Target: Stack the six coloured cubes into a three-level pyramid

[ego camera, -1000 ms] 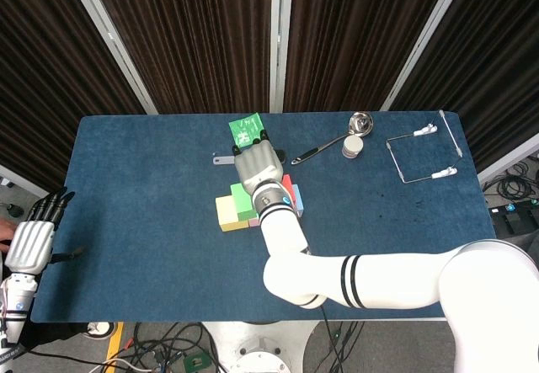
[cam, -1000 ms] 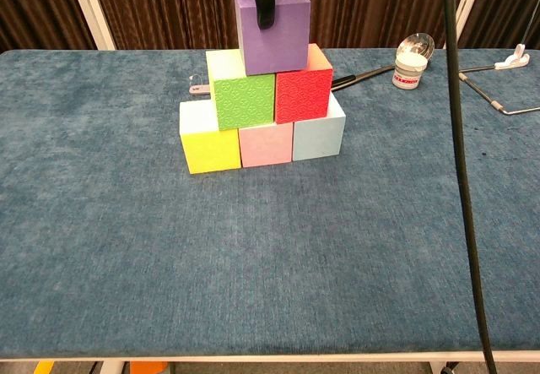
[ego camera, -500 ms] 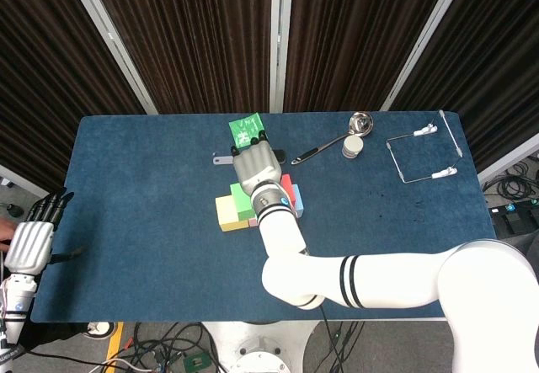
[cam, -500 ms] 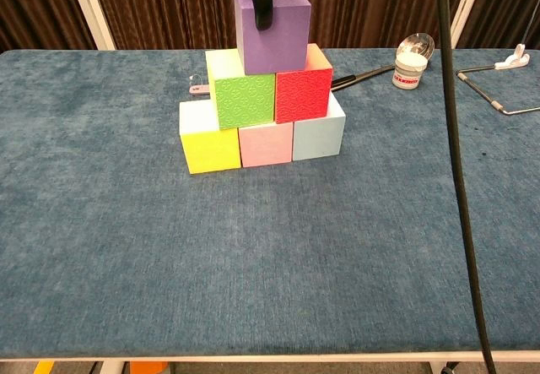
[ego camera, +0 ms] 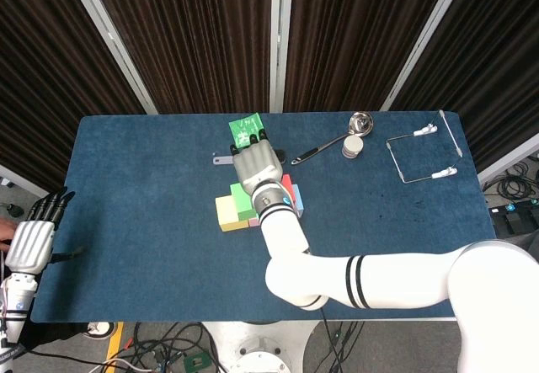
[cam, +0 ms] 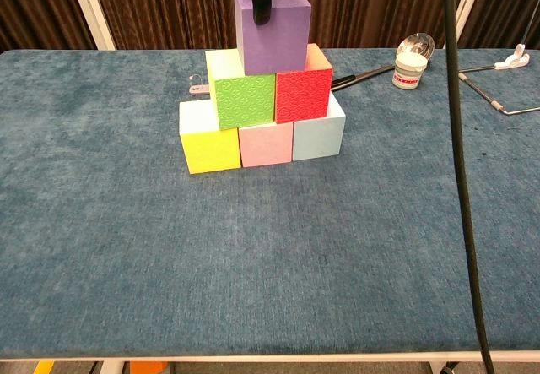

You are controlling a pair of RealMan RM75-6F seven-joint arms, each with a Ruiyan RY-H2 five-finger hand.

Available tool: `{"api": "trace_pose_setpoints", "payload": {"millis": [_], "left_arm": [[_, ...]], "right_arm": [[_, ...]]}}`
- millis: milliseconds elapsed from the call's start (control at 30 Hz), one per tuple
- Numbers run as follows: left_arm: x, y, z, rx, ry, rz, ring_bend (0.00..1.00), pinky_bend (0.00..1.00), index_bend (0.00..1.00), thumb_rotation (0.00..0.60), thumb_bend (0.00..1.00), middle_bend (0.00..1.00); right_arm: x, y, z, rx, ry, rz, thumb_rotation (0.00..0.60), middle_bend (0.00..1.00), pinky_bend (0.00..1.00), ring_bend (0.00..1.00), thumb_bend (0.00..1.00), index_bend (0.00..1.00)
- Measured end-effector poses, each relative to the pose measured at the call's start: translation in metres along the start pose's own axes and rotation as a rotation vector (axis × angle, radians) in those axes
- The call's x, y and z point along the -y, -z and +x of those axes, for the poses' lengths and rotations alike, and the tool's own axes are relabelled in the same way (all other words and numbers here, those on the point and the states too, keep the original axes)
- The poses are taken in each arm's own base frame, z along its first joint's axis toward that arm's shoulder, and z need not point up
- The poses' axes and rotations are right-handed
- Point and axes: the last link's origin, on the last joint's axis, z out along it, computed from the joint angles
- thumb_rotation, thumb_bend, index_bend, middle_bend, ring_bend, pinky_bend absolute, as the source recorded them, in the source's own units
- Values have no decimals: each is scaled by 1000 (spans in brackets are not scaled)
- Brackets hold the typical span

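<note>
Six cubes form the pyramid near the middle of the blue table (cam: 101,247), in three levels. Near the front edge the table surface is bare cloth across its full width in the chest view, and a wide bare strip runs along both the left and right sides of the stack.

Bottom level, three cubes side by side and touching: yellow cube (cam: 210,149) on the left, pink cube (cam: 266,145) in the middle, light blue cube (cam: 318,136) on the right. Second level, two cubes touching each other: green cube (cam: 245,101) over the yellow-pink joint, red cube (cam: 304,94) over the pink-blue joint. Top level, one purple cube (cam: 272,32), resting across the green and red cubes.

One right hand (ego camera: 257,167) sits directly above the stack in the head view, covering the purple cube. In the chest view a dark fingertip (cam: 261,7) lies against the front face of the purple cube; whether the hand grasps the cube or merely touches it cannot be told.

One left hand (ego camera: 32,242) hangs off the left table edge, well apart from the stack, fingers extended and holding nothing.

Beyond the stack: one green packet (ego camera: 247,127), one ladle (ego camera: 335,141), one small white jar (cam: 407,70) just beside the ladle bowl, and one wire frame (ego camera: 421,156) near the far right edge.
</note>
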Motion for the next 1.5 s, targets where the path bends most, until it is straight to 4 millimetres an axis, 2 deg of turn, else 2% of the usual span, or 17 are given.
{"api": "trace_pose_setpoints", "payload": {"millis": [200, 333, 433, 633, 733, 900, 1033, 1067, 1167, 1267, 1367, 1500], "left_arm": [[-2, -2, 4, -6, 4, -7, 0, 100, 61, 600, 35, 8], [-5, -4, 9, -16, 13, -13, 0, 100, 62, 600, 32, 8], [-7, -4, 14, -28, 22, -14, 0, 100, 61, 600, 35, 8], [-9, -2, 28, -69, 11, -6, 0, 100, 61, 600, 37, 8], [-13, 1, 34, -91, -11, -5, 0, 100, 61, 600, 37, 8], [-20, 14, 39, -101, -77, 4, 0, 100, 62, 600, 30, 8], [-26, 32, 39, -89, -99, 26, 0, 100, 61, 600, 26, 8], [-27, 38, 39, -84, -101, 35, 0, 100, 61, 600, 26, 8], [-29, 52, 39, -82, -119, 40, 0, 100, 62, 600, 25, 8], [-34, 59, 39, -90, -131, 29, 0, 100, 61, 600, 26, 8], [-38, 64, 38, -80, -125, 20, 0, 100, 61, 600, 26, 8], [-39, 64, 35, -62, -134, 17, 0, 100, 61, 600, 25, 8]], "right_arm": [[-13, 15, 8, -25, -32, 10, 600, 130, 0, 4, 18, 0], [-32, 34, 9, -52, -44, 7, 600, 83, 0, 0, 16, 0], [-55, 54, 1, -84, -31, -10, 600, 39, 0, 0, 12, 0], [-118, 83, -34, -189, -56, -101, 600, 0, 0, 0, 4, 0], [-150, 95, -60, -264, -80, -145, 600, 0, 0, 0, 3, 0], [-193, 126, -121, -385, -118, -188, 600, 0, 0, 0, 3, 0], [-218, 161, -194, -416, -215, -233, 600, 0, 0, 0, 3, 0], [-224, 174, -220, -412, -256, -253, 600, 0, 0, 0, 4, 0], [-233, 201, -273, -407, -332, -295, 600, 0, 0, 0, 3, 0], [-235, 219, -306, -432, -366, -314, 600, 0, 0, 0, 3, 0], [-231, 234, -326, -462, -390, -319, 600, 0, 0, 0, 3, 0], [-224, 238, -338, -470, -397, -313, 600, 0, 0, 0, 5, 0]]}}
